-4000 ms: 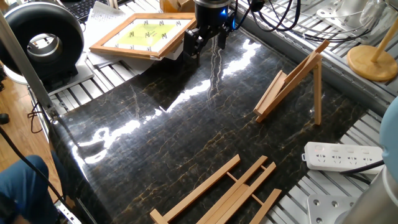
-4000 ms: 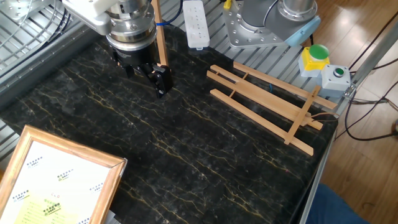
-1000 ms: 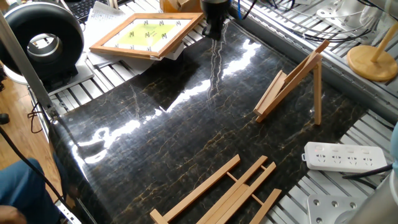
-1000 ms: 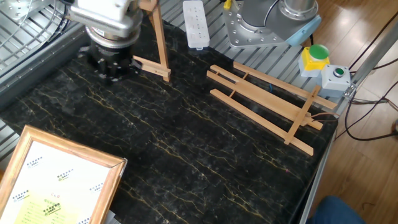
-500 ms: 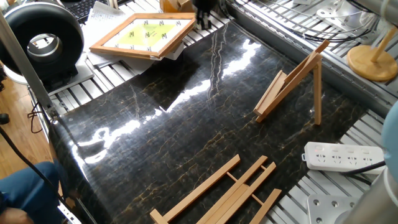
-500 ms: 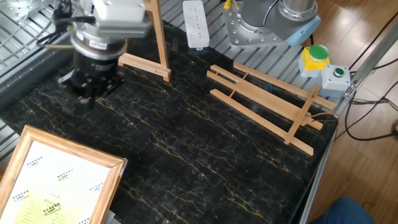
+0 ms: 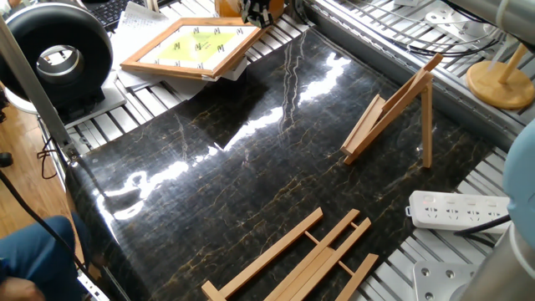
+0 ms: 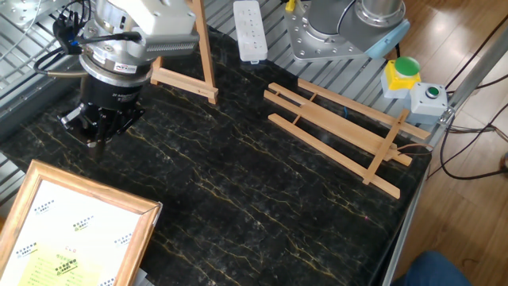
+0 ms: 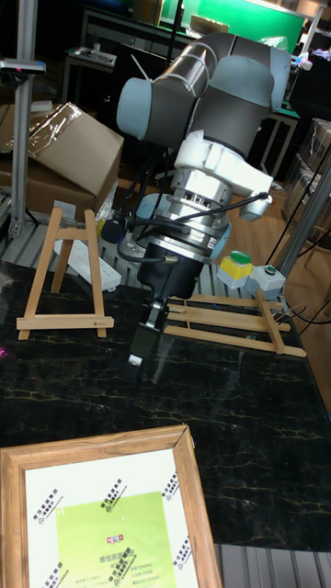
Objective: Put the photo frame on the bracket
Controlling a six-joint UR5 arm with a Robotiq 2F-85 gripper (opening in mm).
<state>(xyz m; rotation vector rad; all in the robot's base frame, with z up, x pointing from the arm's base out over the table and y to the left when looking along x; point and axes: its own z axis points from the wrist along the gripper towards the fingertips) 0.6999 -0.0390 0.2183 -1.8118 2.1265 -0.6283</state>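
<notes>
One gripper (image 8: pixel 94 127), empty with fingers together, poised near photo frame (image 7: pixel 194 47) lying flat over table (image 7: pixel 251 184) corner, presumably for pickup; bracket (image 7: pixel 393 113) upright by opposite edge.

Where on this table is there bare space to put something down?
The dark marble is bare between the photo frame, the upright bracket and the flat easel. It is crowded at the photo frame's corner, where the gripper hovers.
</notes>
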